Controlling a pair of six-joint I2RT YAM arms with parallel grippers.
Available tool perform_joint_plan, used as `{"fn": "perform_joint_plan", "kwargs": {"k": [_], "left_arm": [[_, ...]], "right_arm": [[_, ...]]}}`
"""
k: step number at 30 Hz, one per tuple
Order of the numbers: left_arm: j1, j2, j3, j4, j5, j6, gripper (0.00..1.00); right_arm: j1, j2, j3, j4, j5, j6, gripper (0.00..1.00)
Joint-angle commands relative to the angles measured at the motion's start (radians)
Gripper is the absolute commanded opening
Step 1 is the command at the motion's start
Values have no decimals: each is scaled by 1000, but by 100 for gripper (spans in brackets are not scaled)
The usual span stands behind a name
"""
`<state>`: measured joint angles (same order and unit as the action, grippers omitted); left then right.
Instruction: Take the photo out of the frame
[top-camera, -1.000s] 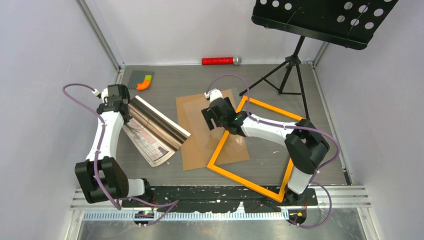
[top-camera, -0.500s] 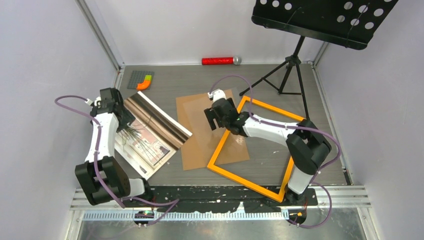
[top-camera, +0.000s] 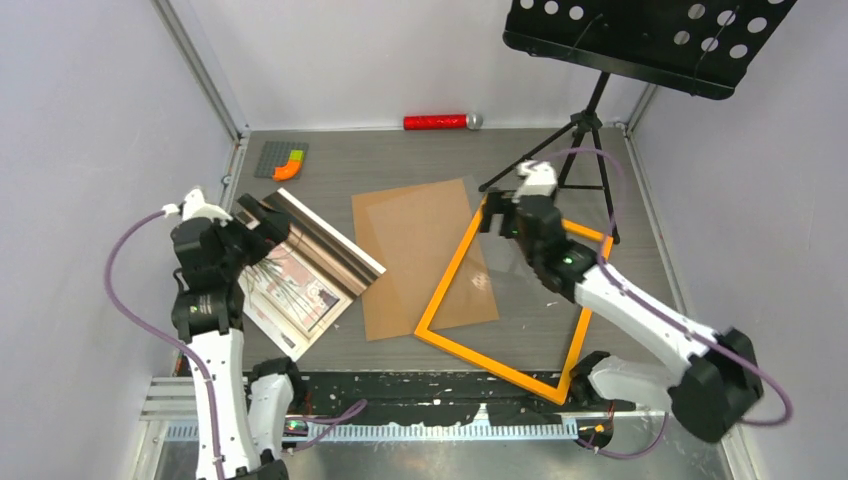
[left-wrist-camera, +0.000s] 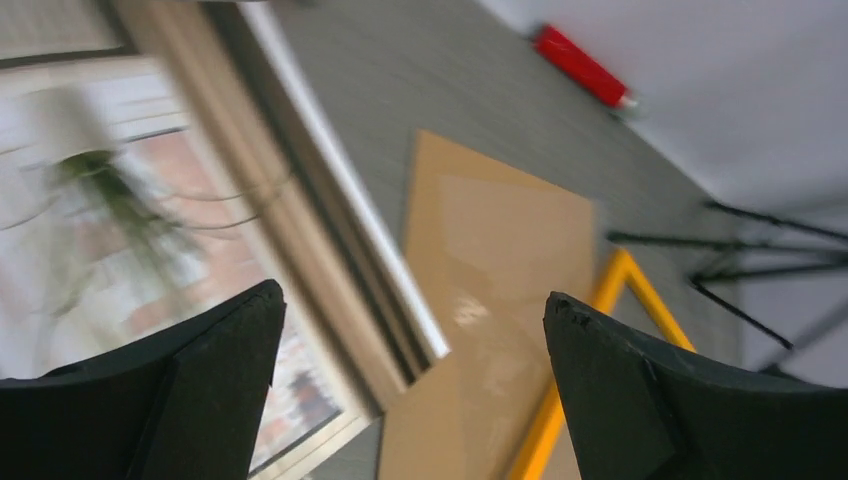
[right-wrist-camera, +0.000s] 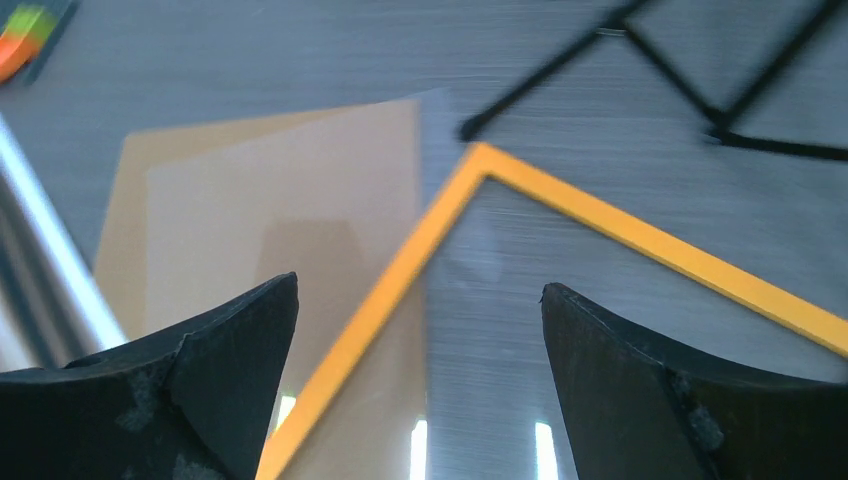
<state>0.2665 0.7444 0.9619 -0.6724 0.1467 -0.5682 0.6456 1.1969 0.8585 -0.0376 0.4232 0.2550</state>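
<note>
So, from the top camera the photo is lying flat on the table over on the left. It's outside the frame and well apart from it, with the brown backing board between them. The frame's left edge sits over the board. Your left gripper hangs over the photo's far corner, and your right gripper is over the frame's far corner, near the music stand.

Left wrist cam: fingers spread wide, nothing between them. There's a blurry photo underneath, with the board and a bit of frame beyond.

Right wrist cam: fingers wide apart too, holding nothing, with the orange frame corner and the board below
</note>
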Motion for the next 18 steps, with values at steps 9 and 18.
{"fn": "perform_joint_plan", "kwargs": {"k": [9, 18], "left_arm": [[-73, -74, -225, 287, 329, 38, 100], [-73, -150, -232, 253, 219, 85, 100]], "right_arm": [[-181, -539, -302, -60, 374, -18, 96], [-180, -597, -316, -63, 397, -17, 96]]}}
